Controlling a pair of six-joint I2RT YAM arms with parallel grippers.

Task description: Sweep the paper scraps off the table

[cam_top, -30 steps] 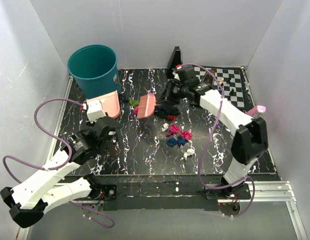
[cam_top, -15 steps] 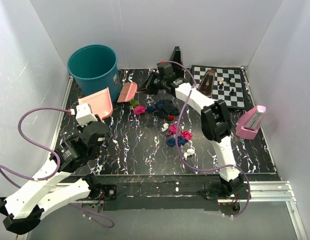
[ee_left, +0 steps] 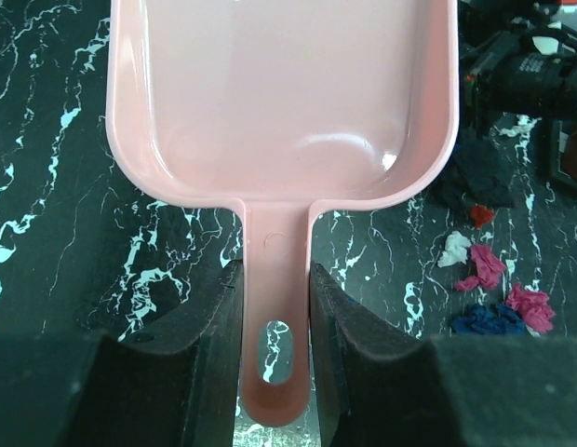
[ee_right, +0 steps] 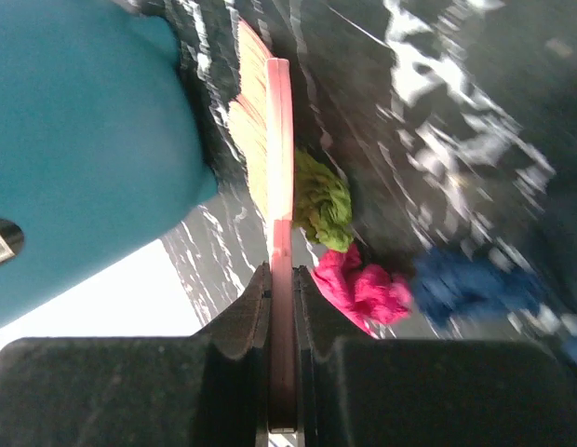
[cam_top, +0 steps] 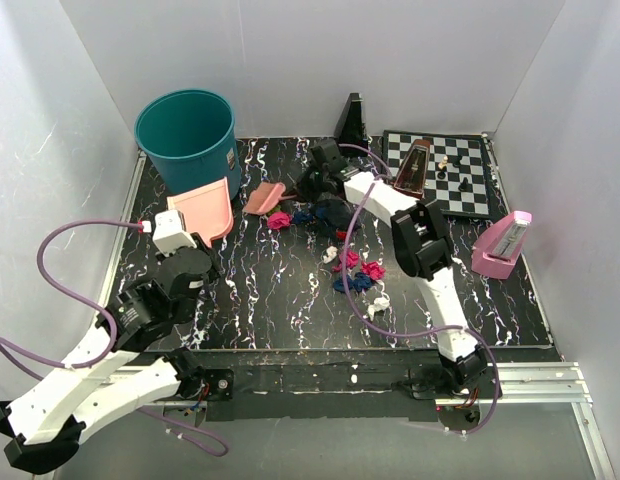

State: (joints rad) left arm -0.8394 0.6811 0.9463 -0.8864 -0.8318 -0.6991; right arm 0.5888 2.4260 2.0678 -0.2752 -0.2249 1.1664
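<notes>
Moved on the counter (cam_top: 270, 300) toward the far-left corner's teal bin (cam_top: 185, 135), beside which the left pincer (ee_left: 275, 279) clamps the handle of the pink dustpan (ee_left: 279, 112), the brush (cam_top: 265, 197), squeezed in the right pincer (ee_right: 282, 279), now lies just beside paper scraps (cam_top: 355, 270) strewn toward mid-counter.

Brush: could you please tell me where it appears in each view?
Top external: brush rear centre-left, right of the bin.
Left wrist: not in it.
Right wrist: centre, running vertically between the jaws.
Landmark: bin, also upper left in the right wrist.
</notes>
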